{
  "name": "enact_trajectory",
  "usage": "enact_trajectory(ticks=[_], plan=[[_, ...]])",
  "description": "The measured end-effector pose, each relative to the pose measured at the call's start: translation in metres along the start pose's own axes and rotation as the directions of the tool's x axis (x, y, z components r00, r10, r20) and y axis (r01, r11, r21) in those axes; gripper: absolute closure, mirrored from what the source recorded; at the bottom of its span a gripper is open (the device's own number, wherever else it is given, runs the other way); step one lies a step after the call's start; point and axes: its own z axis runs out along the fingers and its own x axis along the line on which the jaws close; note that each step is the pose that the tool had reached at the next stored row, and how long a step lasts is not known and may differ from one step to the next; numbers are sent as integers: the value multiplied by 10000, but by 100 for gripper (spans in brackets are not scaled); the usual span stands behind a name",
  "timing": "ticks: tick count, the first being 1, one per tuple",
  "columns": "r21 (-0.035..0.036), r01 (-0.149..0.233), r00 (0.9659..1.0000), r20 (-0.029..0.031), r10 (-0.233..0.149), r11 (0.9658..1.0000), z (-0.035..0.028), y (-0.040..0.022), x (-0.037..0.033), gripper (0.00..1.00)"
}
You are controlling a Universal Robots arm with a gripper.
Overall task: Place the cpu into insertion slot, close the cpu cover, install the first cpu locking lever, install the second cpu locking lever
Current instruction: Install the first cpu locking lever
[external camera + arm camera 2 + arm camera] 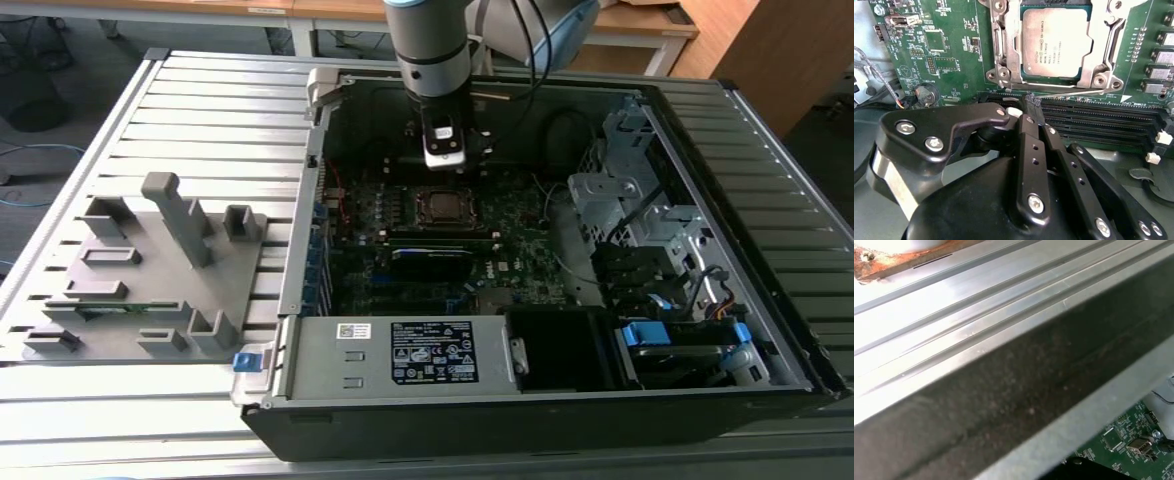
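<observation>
1. Chip already seated in the socket on the green board, silver top up, square to the frame; cover lying down around it, as far as the second wrist view shows.
2. Thin wire lever running along the socket's near edge, just beside the memory slots; judged the step in hand, since the chip and cover look done.
3. Gripper with its 2 black fingers brought narrow, nearly together, tips at the lever's end; whether actually pinching the wire, cannot tell.
4. To do well: push at the lever's end, not mid-span, keeping the wire from springing sideways.
5. Keep the tips clear of the memory slots and the small parts beside the socket.
6. Press down and tuck under the hook rather than forcing flat.
7. In the exterior view, arm reaching straight down into the open computer case on the slatted bench, gripper just above the socket; grey fixture block well apart.
</observation>
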Motion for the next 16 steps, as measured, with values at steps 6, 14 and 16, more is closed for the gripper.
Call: enact_trajectory(ticks=[6, 14, 16], plan=[[13, -80, 10000, 18, 80, 10000, 0, 9, 9, 89], [17, -85, 10000, 27, 85, 10000, 20, 3, 15, 89], [29, -82, 10000, 31, 82, 10000, 23, 2, 16, 89]])
